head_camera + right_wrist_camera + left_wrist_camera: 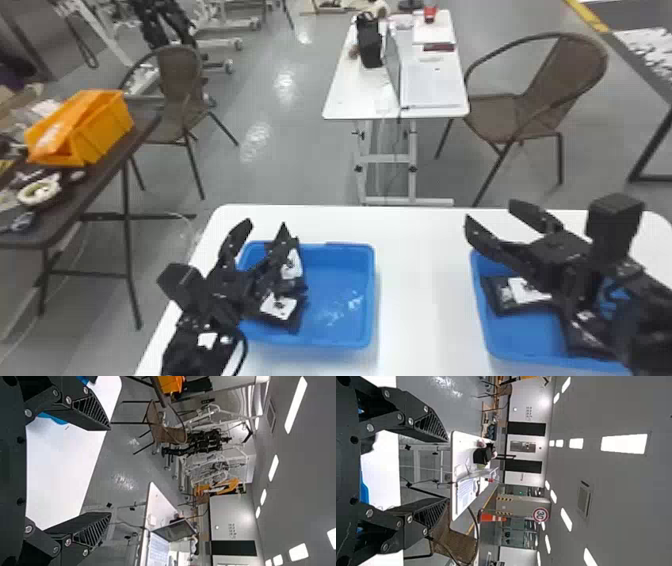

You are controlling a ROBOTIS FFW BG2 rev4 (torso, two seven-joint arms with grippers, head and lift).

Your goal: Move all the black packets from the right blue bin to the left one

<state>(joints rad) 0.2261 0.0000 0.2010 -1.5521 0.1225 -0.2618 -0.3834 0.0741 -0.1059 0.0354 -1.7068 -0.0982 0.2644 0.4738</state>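
Note:
In the head view my left gripper [264, 235] stands open above the left side of the left blue bin [345, 342]. Black packets with white labels lie in that bin beside and partly behind it, one nearer the front [280, 306] and one farther back [292, 265]. My right gripper [495, 215], also open, is above the right blue bin [525, 350]. A black packet [517, 295] lies in that bin, and another dark packet [590, 330] is partly hidden under the right arm. The left gripper [447, 469] and the right gripper [110, 471] hold nothing between their fingers.
Both bins stand on a white table [425, 300], with a gap between them. Beyond it are another white table [350, 95] with a laptop and two brown chairs [535, 110]. A dark table [100, 185] with an orange box [95, 130] is at the left.

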